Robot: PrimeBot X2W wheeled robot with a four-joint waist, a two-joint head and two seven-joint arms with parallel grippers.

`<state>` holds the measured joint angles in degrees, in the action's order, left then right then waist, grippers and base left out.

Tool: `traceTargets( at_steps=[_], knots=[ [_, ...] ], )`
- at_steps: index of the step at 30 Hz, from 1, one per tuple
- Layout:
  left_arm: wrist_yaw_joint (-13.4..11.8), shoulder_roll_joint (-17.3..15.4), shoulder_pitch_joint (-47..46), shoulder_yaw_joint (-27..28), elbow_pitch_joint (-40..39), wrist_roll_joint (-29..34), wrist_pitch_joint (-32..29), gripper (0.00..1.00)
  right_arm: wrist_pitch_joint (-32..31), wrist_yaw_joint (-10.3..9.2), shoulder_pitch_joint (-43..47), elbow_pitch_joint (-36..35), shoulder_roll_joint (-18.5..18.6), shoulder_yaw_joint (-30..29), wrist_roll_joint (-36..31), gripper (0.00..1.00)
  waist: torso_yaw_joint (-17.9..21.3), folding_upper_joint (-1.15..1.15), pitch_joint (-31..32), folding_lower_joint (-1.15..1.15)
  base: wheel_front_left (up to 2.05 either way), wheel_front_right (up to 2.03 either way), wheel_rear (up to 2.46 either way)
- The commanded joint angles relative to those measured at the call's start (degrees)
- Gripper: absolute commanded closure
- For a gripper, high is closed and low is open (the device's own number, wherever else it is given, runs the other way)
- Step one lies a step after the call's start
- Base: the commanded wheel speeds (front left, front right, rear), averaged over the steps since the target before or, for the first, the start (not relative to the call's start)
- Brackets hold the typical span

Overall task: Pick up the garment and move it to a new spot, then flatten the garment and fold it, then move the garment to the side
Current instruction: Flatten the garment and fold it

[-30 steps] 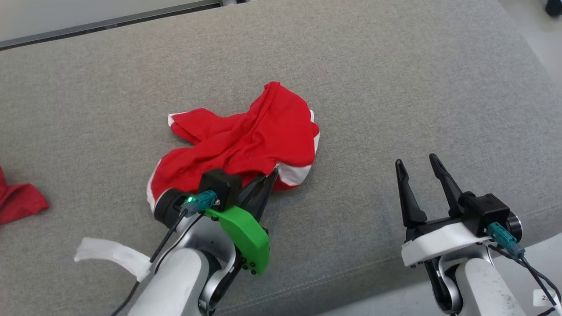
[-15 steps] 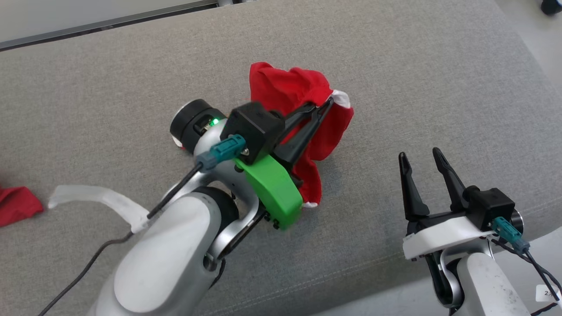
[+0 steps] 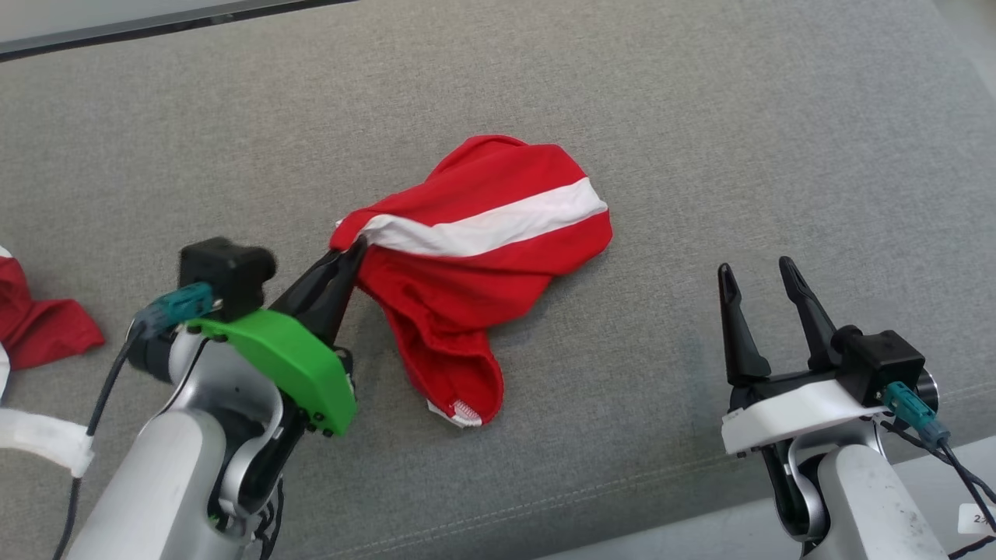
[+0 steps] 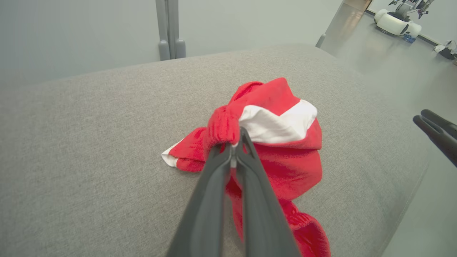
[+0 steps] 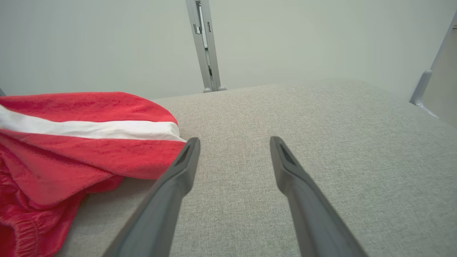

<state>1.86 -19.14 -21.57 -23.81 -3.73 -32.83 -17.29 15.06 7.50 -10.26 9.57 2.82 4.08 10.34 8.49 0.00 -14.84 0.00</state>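
Chiefly: one garment (image 3: 482, 264), red knit with a broad white band (image 3: 498, 222) across it. Location: about the middle of the padded grey worktop (image 3: 700, 117), bunched rather than spread. Its bulk rests on the surface and a gathered lobe trails toward the near edge. Condition: creased, folded over on itself, not flat.

Holder: left hand (image 3: 348, 257), fingers pressed together on the garment's left corner, where red cloth and white band meet. The left wrist view shows a wad of fabric squeezed at the very tips. The pinch sits at an edge, presumably so that the cloth can be lifted or dragged by one end and trail out behind instead of balling up.

Idle: right hand (image 3: 757, 268), to the right and near, fingers spread wide with nothing between them. It stands apart from the garment, tips pointing toward the far side over bare worktop. Likely kept ready there to take the opposite edge once spreading starts.

Also present: a second red cloth (image 3: 47, 327) at the extreme left of the head view, well apart, untouched.

Stage, by estimate: relocation in hand or just ending; flattening, folding and setting aside not yet done. Risk: a small tip-hold on slack knit may slip under a pull.
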Motion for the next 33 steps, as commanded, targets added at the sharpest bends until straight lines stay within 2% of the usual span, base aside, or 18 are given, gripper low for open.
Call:
traceTargets(
  at_steps=[1, 6, 12, 20, 21, 22, 27, 30, 33],
  knots=[
    [-0.6, -0.4, 2.0, 1.2, 0.3, -1.7, 0.5, 1.00, 0.2, -0.01, -0.7, 0.0, 0.1, 0.1, -0.3, 0.00, -1.1, 0.00, -0.6, 0.00, 0.00, 0.00, 0.00],
    [-2.1, -2.0, 7.9, 5.0, 2.6, -4.4, 2.7, 1.00, 0.2, -0.02, -1.2, 0.3, 0.2, 0.0, -0.8, 0.00, -2.4, 0.00, -0.9, 0.00, 0.00, 0.00, 0.00],
    [-2.7, -1.9, 12.6, 7.3, 5.9, -7.6, 4.2, 1.00, 0.2, -0.02, -1.6, 0.9, 0.2, 0.1, -1.3, 0.00, -3.3, 0.00, -0.8, 0.00, 0.00, 0.00, 0.00],
    [-1.9, -1.2, 13.3, 8.2, 8.8, -9.0, 6.1, 1.00, 0.2, -0.02, -1.7, 1.5, 0.2, 0.0, -1.5, 0.00, -3.6, 0.00, -0.5, 0.00, 0.00, 0.00, 0.00],
    [-1.9, -0.9, 13.2, 8.3, 9.1, -9.2, 6.4, 0.82, 0.2, -0.02, -1.8, 1.5, 0.2, 0.0, -1.5, 0.00, -3.6, 0.00, -0.4, 0.00, 0.00, 0.00, 0.00],
    [-2.0, -0.8, 13.1, 8.4, 9.2, -9.1, 7.0, 0.00, 0.2, -0.02, -1.8, 1.5, 0.2, -0.2, -1.5, 0.00, -3.6, 0.00, -0.3, 0.00, 0.00, 0.00, 0.00],
    [-3.1, -0.6, 14.0, 9.3, 9.8, -8.6, 9.3, 0.00, 0.2, -0.02, -1.6, 1.4, 0.2, -0.9, -1.7, 0.00, -3.6, 0.00, 1.1, 0.00, 0.00, 0.00, 0.00],
    [-4.5, -0.9, 14.4, 10.2, 9.1, -7.4, 10.9, 0.00, 0.2, -0.02, -1.4, 1.2, 0.2, -1.3, -1.9, 0.00, -3.7, 0.00, 1.7, 0.00, 0.00, 0.00, 0.00],
    [-7.1, -0.7, 14.9, 12.0, 7.8, -6.1, 14.1, 0.00, 0.2, -0.02, -1.2, 0.8, 0.1, -2.0, -2.3, 0.00, -4.0, 0.00, 2.9, 0.00, 0.00, 0.00, 0.00]
  ],
)
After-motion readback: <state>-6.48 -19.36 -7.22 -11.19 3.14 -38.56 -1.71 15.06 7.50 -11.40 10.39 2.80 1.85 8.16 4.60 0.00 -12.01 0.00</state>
